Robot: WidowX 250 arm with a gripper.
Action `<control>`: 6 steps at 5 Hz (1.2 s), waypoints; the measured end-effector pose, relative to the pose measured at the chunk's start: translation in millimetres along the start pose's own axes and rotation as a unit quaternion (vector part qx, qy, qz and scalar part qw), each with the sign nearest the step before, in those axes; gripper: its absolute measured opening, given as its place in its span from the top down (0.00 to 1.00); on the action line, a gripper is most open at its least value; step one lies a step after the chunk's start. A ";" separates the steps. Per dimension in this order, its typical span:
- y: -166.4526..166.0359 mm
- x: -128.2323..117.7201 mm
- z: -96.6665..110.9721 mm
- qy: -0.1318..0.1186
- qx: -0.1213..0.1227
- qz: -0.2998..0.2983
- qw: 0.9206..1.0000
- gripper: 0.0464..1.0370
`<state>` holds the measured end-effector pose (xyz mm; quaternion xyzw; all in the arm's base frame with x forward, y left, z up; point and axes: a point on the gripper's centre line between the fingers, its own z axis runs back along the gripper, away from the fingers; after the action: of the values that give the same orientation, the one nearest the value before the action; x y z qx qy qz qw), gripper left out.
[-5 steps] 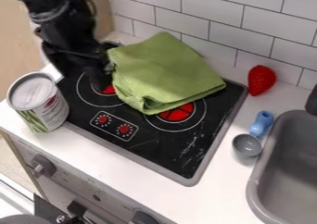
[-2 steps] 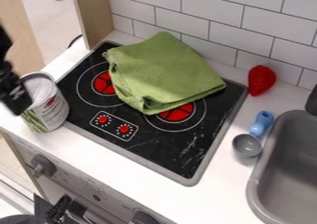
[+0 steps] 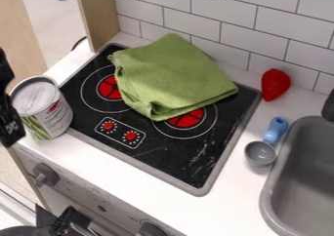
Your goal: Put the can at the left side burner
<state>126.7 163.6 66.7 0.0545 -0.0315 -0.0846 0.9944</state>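
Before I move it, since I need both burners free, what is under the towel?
Under the towel are the black stove and part of both burners. Anything else there is covered.

The can (image 3: 44, 110) stands upright on the counter (image 3: 127, 169), beside the stove (image 3: 166, 157). The end effector (image 3: 11, 125) hangs beside the can at the view's left edge. A green cloth (image 3: 173, 76) partly covers 2 burners; 2 red knobs (image 3: 131, 136) sit in front. A strawberry (image 3: 275, 84) lies near the wall (image 3: 235, 32), a scoop (image 3: 261, 153) between stove and sink (image 3: 303, 167).
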 end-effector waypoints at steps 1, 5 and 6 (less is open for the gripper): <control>-0.1 4.5 -10.5 -0.004 0.019 0.006 1.000 0.04; 13.3 65.9 -23.0 -0.053 0.054 0.050 0.996 0.04; 11.6 76.6 -27.5 -0.068 0.058 0.034 0.995 0.04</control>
<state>206.0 164.7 44.8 0.1054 -0.1060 -0.0527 0.9874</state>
